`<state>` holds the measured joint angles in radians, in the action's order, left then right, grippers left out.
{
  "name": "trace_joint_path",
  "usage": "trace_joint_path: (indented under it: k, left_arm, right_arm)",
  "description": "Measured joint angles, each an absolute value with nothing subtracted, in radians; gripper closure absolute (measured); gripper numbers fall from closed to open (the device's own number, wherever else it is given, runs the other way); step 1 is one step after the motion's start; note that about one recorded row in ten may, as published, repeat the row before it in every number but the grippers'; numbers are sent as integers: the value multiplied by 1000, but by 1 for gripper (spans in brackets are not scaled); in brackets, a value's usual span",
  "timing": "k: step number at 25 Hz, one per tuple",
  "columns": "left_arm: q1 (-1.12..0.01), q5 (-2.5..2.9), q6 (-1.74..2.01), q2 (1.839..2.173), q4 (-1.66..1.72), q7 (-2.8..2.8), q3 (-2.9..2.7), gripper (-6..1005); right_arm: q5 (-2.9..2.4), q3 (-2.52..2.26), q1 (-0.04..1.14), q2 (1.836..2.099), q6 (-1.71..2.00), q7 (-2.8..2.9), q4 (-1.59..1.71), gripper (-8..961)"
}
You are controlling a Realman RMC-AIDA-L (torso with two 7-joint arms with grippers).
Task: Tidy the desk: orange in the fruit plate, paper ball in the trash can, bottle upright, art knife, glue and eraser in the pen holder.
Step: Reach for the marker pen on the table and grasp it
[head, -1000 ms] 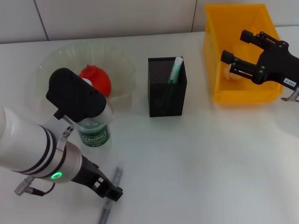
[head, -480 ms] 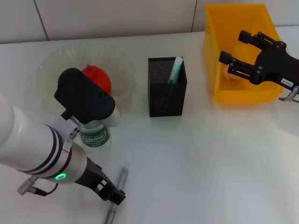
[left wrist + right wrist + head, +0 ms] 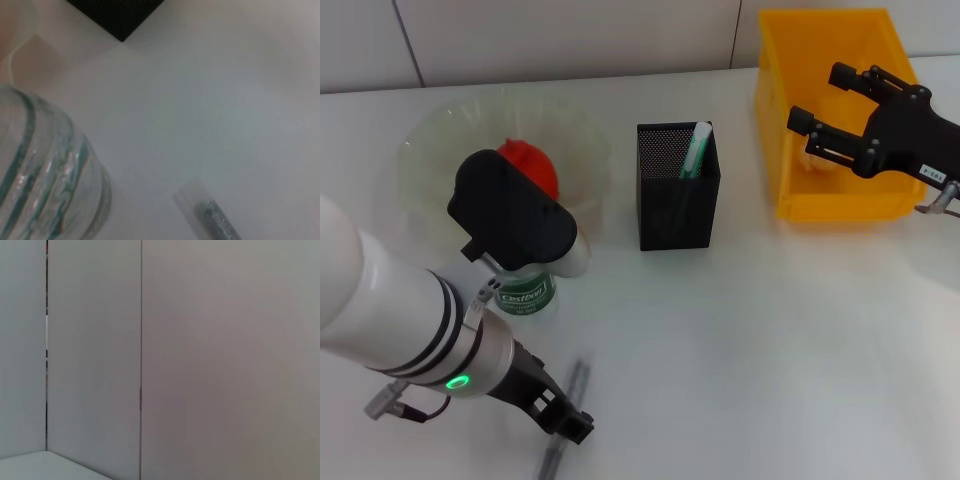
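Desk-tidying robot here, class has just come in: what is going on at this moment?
The left gripper is low over the table at the near edge, at the grey art knife lying there; its grasp isn't visible. The bottle stands upright beside it, the orange sits in the fruit plate, and a green-capped item is in the pen holder. The right gripper, open, hovers over the yellow trash can, holding nothing.

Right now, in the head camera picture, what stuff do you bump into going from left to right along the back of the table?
Fruit plate holding the orange → black mesh pen holder → yellow trash can → right gripper hovering over the can.
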<state>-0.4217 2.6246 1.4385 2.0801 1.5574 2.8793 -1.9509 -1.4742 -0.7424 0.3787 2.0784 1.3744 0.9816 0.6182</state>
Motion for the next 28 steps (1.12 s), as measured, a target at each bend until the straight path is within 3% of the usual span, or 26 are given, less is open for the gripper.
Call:
trace_joint_path:
  k: [28]
  left_arm:
    - [-428, 2703, 1402, 2080, 1559, 2879, -2039, 315]
  right_arm:
    - [-1474, -741, 395, 2078, 1341, 979, 603, 164]
